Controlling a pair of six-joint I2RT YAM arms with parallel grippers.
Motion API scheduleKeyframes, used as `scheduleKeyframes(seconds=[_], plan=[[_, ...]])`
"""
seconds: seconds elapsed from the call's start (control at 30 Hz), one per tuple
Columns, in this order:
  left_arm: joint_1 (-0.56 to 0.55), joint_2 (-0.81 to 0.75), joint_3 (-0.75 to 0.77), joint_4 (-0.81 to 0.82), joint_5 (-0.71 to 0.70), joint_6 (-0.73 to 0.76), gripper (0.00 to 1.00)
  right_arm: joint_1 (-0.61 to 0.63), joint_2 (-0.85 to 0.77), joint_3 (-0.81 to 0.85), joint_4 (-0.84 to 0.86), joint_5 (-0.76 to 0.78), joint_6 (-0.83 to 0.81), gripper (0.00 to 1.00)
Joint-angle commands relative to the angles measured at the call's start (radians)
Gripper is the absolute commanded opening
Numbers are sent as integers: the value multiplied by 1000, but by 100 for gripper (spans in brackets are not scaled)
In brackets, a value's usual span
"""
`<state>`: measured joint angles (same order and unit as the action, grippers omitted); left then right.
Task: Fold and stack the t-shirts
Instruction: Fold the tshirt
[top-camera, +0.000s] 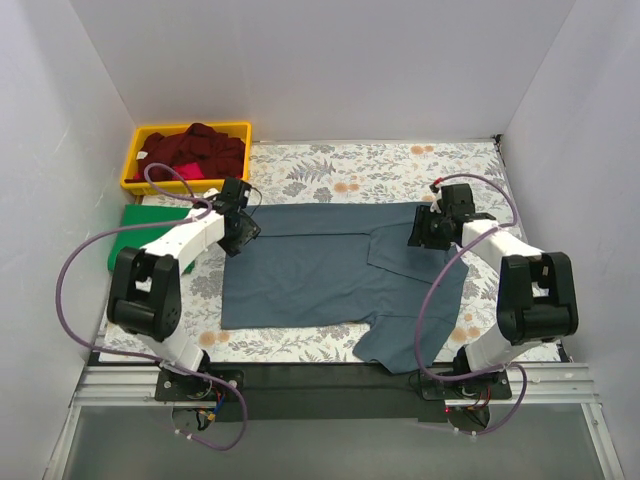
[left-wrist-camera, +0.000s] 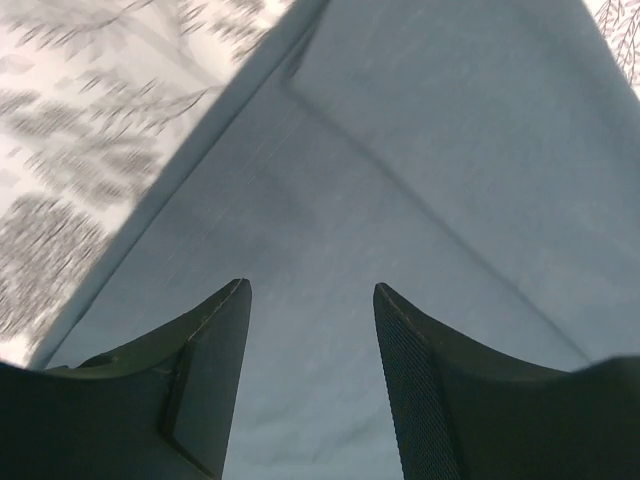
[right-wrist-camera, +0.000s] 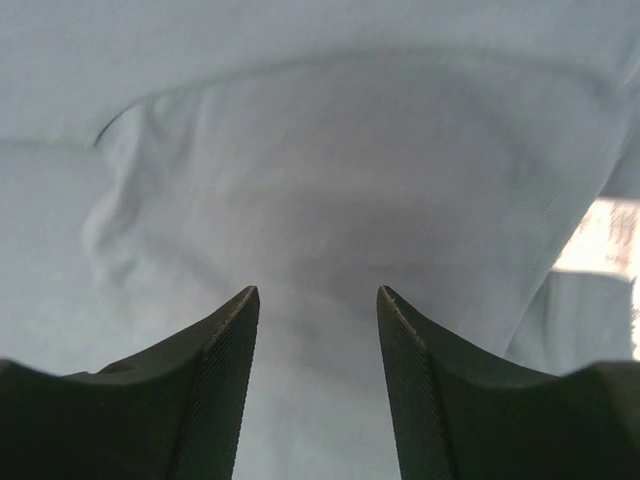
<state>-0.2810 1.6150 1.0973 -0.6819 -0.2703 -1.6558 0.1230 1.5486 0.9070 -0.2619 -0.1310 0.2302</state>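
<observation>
The slate-blue t-shirt (top-camera: 330, 270) lies spread on the floral cloth, its far edge folded over and one sleeve (top-camera: 400, 335) sticking out at the near right. My left gripper (top-camera: 240, 228) is open over the shirt's far left corner; the left wrist view shows blue cloth (left-wrist-camera: 400, 180) between the spread fingers (left-wrist-camera: 215, 340). My right gripper (top-camera: 428, 228) is open over the far right collar area; the right wrist view shows bunched blue cloth (right-wrist-camera: 330, 180). A bright green shirt (top-camera: 140, 222) lies folded at the left. Dark red shirts (top-camera: 195, 150) fill the yellow bin.
The yellow bin (top-camera: 135, 160) stands at the far left corner. The floral table cloth (top-camera: 360, 165) covers the table. White walls close in on three sides. A black rail (top-camera: 320, 375) runs along the near edge by the arm bases.
</observation>
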Motion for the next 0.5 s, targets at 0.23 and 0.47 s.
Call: scheduleKeyframes(seconds=[0.23,0.47], plan=[[-3,284,165,99,-33,76,50,-26,172,125,38,90,-42,56],[29,387,248,99,-24,80,50,-71,287,214,46,105,-49,56]])
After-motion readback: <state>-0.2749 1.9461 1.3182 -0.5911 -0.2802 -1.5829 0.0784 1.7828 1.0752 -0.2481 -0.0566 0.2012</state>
